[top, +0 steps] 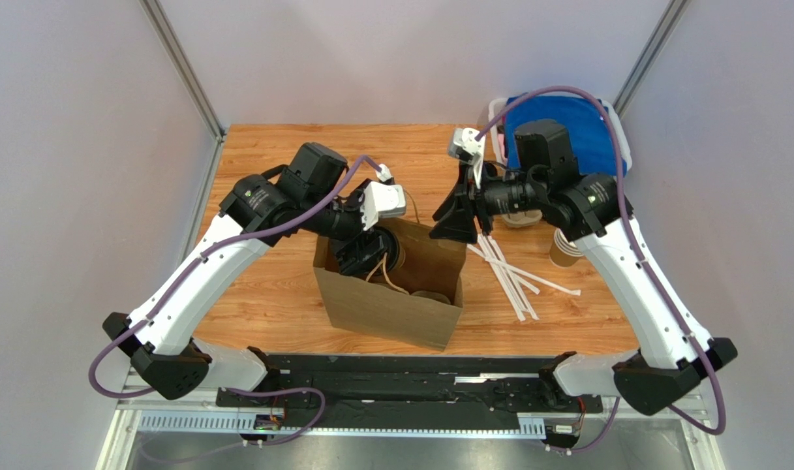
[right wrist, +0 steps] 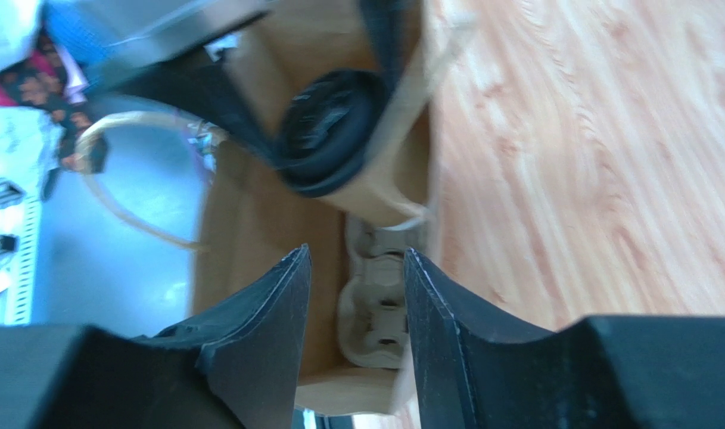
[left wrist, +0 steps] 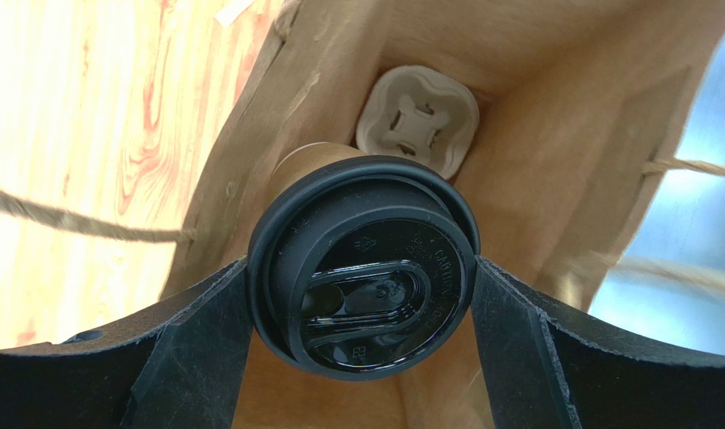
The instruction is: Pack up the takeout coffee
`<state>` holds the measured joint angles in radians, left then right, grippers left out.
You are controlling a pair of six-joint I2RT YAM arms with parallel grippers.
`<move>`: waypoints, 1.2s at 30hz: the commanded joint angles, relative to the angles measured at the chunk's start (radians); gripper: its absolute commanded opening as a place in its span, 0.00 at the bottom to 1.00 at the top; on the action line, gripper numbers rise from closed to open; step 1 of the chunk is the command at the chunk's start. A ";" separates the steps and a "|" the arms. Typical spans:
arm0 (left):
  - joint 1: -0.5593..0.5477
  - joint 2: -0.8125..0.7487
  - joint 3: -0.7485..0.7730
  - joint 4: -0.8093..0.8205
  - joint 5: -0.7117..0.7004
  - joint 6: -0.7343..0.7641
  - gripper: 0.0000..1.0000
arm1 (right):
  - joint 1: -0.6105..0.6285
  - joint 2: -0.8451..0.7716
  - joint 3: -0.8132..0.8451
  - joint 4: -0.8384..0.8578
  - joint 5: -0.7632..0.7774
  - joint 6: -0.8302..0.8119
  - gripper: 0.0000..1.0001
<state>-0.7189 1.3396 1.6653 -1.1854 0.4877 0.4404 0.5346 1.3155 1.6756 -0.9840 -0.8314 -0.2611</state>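
The left gripper (left wrist: 360, 268) is clamped on the takeout coffee (left wrist: 366, 295), a small brown paper cup under a round black plastic lid. Its two black fingers (left wrist: 191, 344) press the lid's rim from either side. The cup hangs between them inside the open brown paper bag (left wrist: 554, 161), with its body pointing away from the fingers, down into the bag. Beyond the fingertips, past the cup, a pale moulded-pulp cup carrier (left wrist: 417, 121) lies on the bag's floor; whether the cup touches it cannot be told. A twine handle (left wrist: 70, 221) of the bag runs off to the outside of the left finger, over the wooden table (left wrist: 70, 107).

The right gripper (right wrist: 357, 259) hovers at the bag's mouth, its fingers apart with nothing gripped between them. The pulp carrier shows through the gap. Ahead of these fingertips, a little to one side, sits the lidded cup in the other gripper's hold.

From above, the right fingertips are just beside the bag's far rim. On the outer side of that gripper, loose white straws (top: 508, 269) lie on the table. A stack of brown paper cups (top: 564, 250) stands just past them, and a white bin with a blue cloth in it sits behind the gripper.
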 commanded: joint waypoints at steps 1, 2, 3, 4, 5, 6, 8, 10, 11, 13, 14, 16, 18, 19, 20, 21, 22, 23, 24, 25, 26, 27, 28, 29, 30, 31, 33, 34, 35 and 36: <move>0.015 -0.042 -0.032 0.107 -0.008 -0.100 0.17 | 0.036 -0.085 -0.069 0.149 -0.097 0.080 0.47; 0.016 -0.045 -0.038 0.121 -0.015 -0.107 0.17 | 0.048 -0.090 -0.076 0.175 -0.097 0.085 0.47; 0.016 -0.048 -0.048 0.125 -0.018 -0.118 0.17 | 0.071 -0.093 -0.082 0.186 -0.094 0.089 0.47; 0.018 -0.049 -0.053 0.127 -0.020 -0.121 0.17 | 0.085 -0.102 -0.088 0.205 -0.089 0.091 0.48; 0.018 -0.051 -0.056 0.132 -0.027 -0.127 0.17 | 0.114 -0.107 -0.105 0.218 -0.072 0.091 0.48; 0.018 -0.049 -0.064 0.133 -0.029 -0.135 0.17 | 0.129 -0.113 -0.115 0.235 -0.061 0.092 0.48; 0.018 -0.056 -0.075 0.141 -0.034 -0.144 0.17 | 0.186 -0.127 -0.145 0.290 -0.014 0.091 0.48; 0.018 -0.059 -0.091 0.145 -0.034 -0.158 0.17 | 0.217 -0.127 -0.155 0.323 0.005 0.082 0.48; 0.016 -0.062 -0.096 0.147 -0.038 -0.166 0.17 | 0.240 -0.130 -0.168 0.332 0.020 0.071 0.48; 0.018 -0.065 -0.114 0.150 -0.041 -0.178 0.17 | 0.261 -0.133 -0.172 0.338 0.029 0.043 0.47; 0.018 -0.068 -0.121 0.158 -0.046 -0.184 0.17 | 0.286 -0.131 -0.172 0.335 0.035 0.004 0.46; 0.018 -0.071 -0.137 0.162 -0.051 -0.201 0.16 | 0.315 -0.124 -0.160 0.317 0.038 -0.039 0.42; 0.018 -0.068 -0.145 0.167 -0.057 -0.212 0.16 | 0.355 -0.119 -0.140 0.297 0.051 -0.107 0.41; 0.018 -0.065 -0.145 0.167 -0.058 -0.215 0.16 | 0.366 -0.111 -0.133 0.274 0.052 -0.130 0.40; 0.019 -0.062 -0.148 0.167 -0.060 -0.221 0.16 | 0.387 -0.107 -0.123 0.260 0.055 -0.148 0.40; 0.019 -0.062 -0.150 0.167 -0.063 -0.224 0.16 | 0.396 -0.102 -0.114 0.246 0.058 -0.192 0.39; 0.019 -0.059 -0.151 0.167 -0.063 -0.227 0.16 | 0.407 -0.093 -0.094 0.214 0.061 -0.211 0.38; 0.022 -0.053 -0.151 0.165 -0.061 -0.233 0.16 | 0.432 -0.090 -0.087 0.200 0.072 -0.233 0.38; 0.022 -0.053 -0.156 0.165 -0.060 -0.238 0.16 | 0.442 -0.081 -0.080 0.186 0.077 -0.266 0.37; 0.024 -0.051 -0.157 0.165 -0.060 -0.242 0.16 | 0.455 -0.079 -0.071 0.162 0.083 -0.286 0.37; 0.026 -0.048 -0.159 0.165 -0.058 -0.249 0.16 | 0.479 -0.078 -0.067 0.151 0.101 -0.305 0.37; 0.024 -0.046 -0.160 0.165 -0.058 -0.255 0.15 | 0.495 -0.078 -0.065 0.142 0.115 -0.325 0.37; 0.022 -0.045 -0.162 0.167 -0.060 -0.258 0.15 | 0.511 -0.079 -0.063 0.119 0.130 -0.378 0.36; 0.026 -0.045 -0.165 0.170 -0.066 -0.262 0.15 | 0.550 -0.076 -0.060 0.105 0.165 -0.403 0.36; 0.024 -0.046 -0.168 0.170 -0.070 -0.270 0.15 | 0.567 -0.072 -0.057 0.082 0.182 -0.433 0.35; 0.024 -0.046 -0.171 0.173 -0.078 -0.275 0.15 | 0.587 -0.068 -0.056 0.046 0.198 -0.482 0.35; 0.026 -0.048 -0.182 0.175 -0.083 -0.282 0.15 | 0.630 -0.061 -0.066 0.015 0.238 -0.530 0.34; 0.024 -0.051 -0.187 0.179 -0.087 -0.284 0.15 | 0.651 -0.058 -0.076 -0.010 0.251 -0.547 0.34; 0.026 -0.053 -0.197 0.181 -0.087 -0.287 0.15 | 0.659 -0.055 -0.091 -0.022 0.276 -0.585 0.33; 0.026 -0.053 -0.202 0.182 -0.087 -0.287 0.15 | 0.668 -0.052 -0.097 -0.030 0.287 -0.596 0.32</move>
<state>-0.6987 1.3010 1.4815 -1.0409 0.4133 0.1852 1.1618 1.2484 1.5795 -0.9291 -0.6388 -0.6998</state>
